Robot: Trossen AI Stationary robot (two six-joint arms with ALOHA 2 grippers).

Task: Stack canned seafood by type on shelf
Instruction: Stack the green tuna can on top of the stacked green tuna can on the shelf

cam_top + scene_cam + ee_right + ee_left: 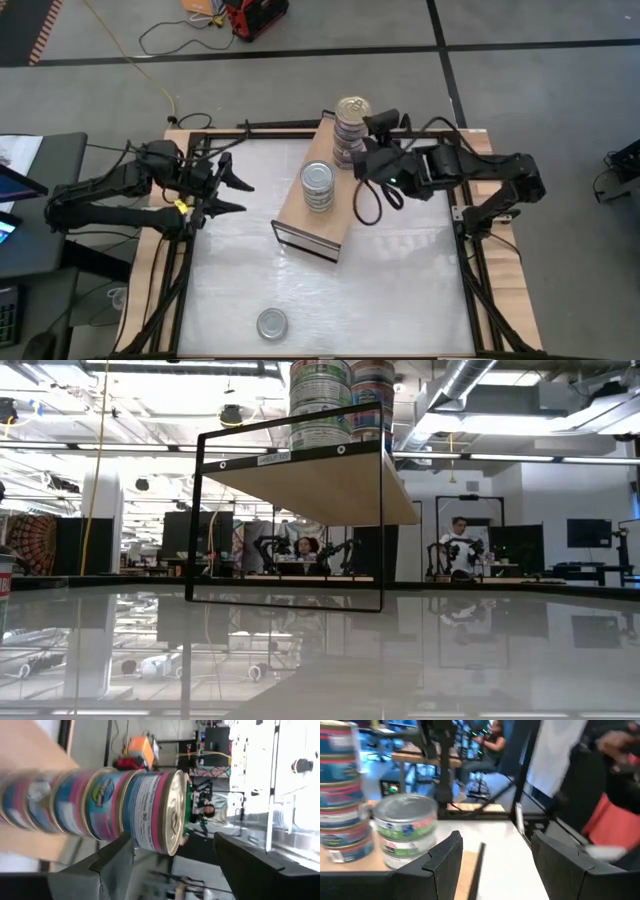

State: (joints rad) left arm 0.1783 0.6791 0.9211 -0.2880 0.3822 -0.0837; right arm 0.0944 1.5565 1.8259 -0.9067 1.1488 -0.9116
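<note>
Right gripper (362,152) beside gold-lidded stack (351,128) on shelf (300,213), jaws wide, empty — back straight off, no nudging; left gripper (238,195) moving, jaws apart.

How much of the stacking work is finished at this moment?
Mostly finished. Two stacks stand on the shelf: the gold-lid stack and the silver-lid stack. In hand: the right claw, open, is beside the gold-lid stack's top tin. Left: one loose silver-lid tin lies on the table. The left claw is moving, open.
</note>
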